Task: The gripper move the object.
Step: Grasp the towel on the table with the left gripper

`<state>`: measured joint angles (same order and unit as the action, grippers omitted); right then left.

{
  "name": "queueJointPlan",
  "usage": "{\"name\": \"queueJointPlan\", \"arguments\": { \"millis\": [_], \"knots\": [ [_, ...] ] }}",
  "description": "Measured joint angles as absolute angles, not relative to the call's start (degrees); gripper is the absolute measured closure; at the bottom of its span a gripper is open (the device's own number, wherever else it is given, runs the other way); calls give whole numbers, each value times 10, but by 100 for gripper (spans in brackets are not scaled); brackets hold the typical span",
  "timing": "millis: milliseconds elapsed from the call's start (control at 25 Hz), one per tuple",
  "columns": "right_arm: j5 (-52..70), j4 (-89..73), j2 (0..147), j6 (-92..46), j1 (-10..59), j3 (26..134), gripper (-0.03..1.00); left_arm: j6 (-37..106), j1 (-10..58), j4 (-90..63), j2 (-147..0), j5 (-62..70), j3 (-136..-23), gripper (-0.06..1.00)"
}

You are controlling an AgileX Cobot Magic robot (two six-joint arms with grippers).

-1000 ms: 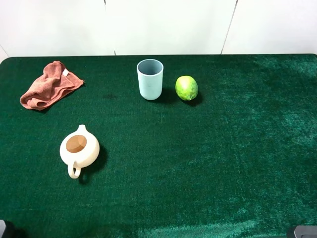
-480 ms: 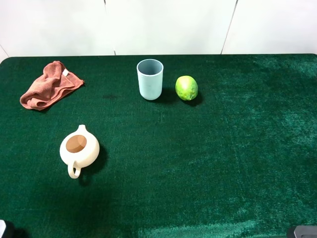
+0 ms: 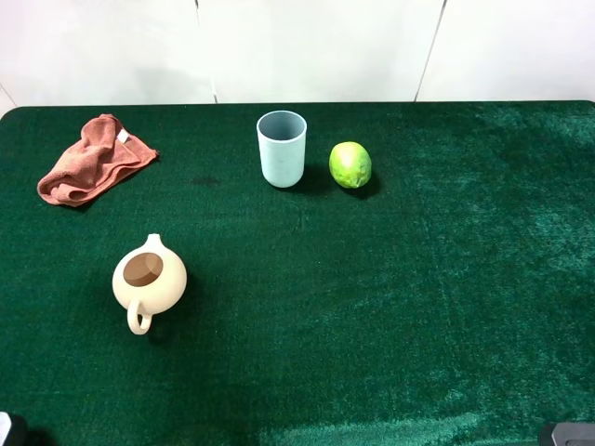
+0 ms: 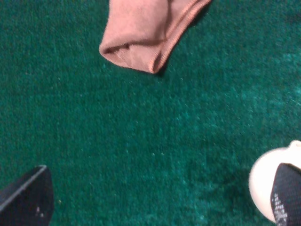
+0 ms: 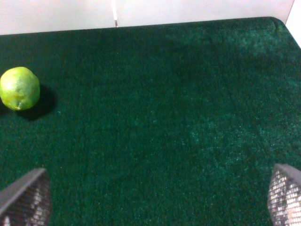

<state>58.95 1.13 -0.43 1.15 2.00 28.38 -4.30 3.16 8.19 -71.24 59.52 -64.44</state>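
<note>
A cream teapot (image 3: 149, 280) without a lid sits on the green table at front left; its edge shows in the left wrist view (image 4: 265, 186). A crumpled reddish cloth (image 3: 91, 160) lies at back left, also in the left wrist view (image 4: 146, 28). A light blue cup (image 3: 282, 149) stands upright at the back middle, with a green lime (image 3: 350, 164) just right of it; the lime also shows in the right wrist view (image 5: 19, 88). My left gripper (image 4: 157, 202) is open and empty high over bare felt, left of the teapot. My right gripper (image 5: 155, 200) is open and empty over bare felt.
The green felt table (image 3: 390, 307) runs to a white wall at the back. Only small dark parts of the arms show at the front corners of the exterior view, the left (image 3: 7, 429) and the right (image 3: 569, 434).
</note>
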Motion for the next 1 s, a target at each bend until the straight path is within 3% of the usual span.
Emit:
{"name": "queueJointPlan", "arguments": {
  "millis": [280,1000],
  "knots": [
    [590,11,-4,12,20,284,28,-42,14,84,-810,567,-694,1],
    [589,11,-4,12,20,284,28,11,-30,46,-1015,396,-700,0]
  ]
}}
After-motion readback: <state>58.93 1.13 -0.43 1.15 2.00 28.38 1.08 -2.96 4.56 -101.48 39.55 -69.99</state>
